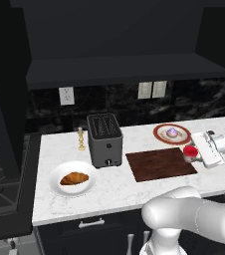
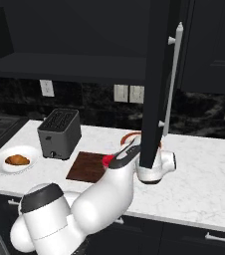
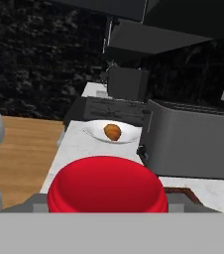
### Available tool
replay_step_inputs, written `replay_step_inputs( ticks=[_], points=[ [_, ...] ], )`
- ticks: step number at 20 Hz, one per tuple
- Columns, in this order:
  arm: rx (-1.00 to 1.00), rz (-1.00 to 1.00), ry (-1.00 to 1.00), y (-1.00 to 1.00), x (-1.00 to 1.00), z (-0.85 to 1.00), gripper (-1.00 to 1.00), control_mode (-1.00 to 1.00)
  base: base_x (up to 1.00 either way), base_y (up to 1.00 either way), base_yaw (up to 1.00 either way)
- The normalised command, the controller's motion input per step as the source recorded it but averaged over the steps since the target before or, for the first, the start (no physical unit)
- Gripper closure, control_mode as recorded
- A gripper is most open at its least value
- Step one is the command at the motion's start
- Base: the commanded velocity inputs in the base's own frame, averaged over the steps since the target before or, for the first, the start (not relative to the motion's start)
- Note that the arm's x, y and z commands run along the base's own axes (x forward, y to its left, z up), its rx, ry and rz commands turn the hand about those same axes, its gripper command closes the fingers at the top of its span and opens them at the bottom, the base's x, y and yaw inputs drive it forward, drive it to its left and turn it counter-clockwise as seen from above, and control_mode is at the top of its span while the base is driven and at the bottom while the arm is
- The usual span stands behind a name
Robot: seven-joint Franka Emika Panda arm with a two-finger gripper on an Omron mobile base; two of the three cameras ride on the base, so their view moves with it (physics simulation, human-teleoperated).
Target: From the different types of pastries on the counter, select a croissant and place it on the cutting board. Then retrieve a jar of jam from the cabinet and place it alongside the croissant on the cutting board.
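My hand (image 1: 194, 152) is pinching the jam jar (image 1: 189, 151), its red lid (image 3: 106, 184) large at the bottom of the hand view. In the left base view the jar sits at the cutting board's (image 1: 159, 164) 3 o'clock edge; I cannot tell if it touches. The croissant (image 1: 74, 178) lies on a white plate (image 1: 55, 187) at the tabletop's (image 1: 114, 191) 9 o'clock end, with the toaster (image 1: 104, 139) between it and the board. The purple pastry (image 1: 172, 132) sits on an orange-rimmed plate (image 1: 159, 134) at the board's 12 o'clock.
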Motion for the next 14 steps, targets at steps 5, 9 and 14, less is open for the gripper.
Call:
replay_step_inputs(
  ticks=[5, 9, 14],
  points=[
    [0.00, -0.01, 0.00, 0.39, 0.02, -0.09, 1.00, -1.00, 0.00, 0.00, 0.00],
    [0.00, 0.00, 0.01, 0.09, 0.12, -0.13, 1.00, -1.00, 0.00, 0.00, 0.00],
    [0.00, 0.00, 0.00, -0.02, 0.05, -0.34, 1.00, -1.00, 0.00, 0.00, 0.00]
  ],
)
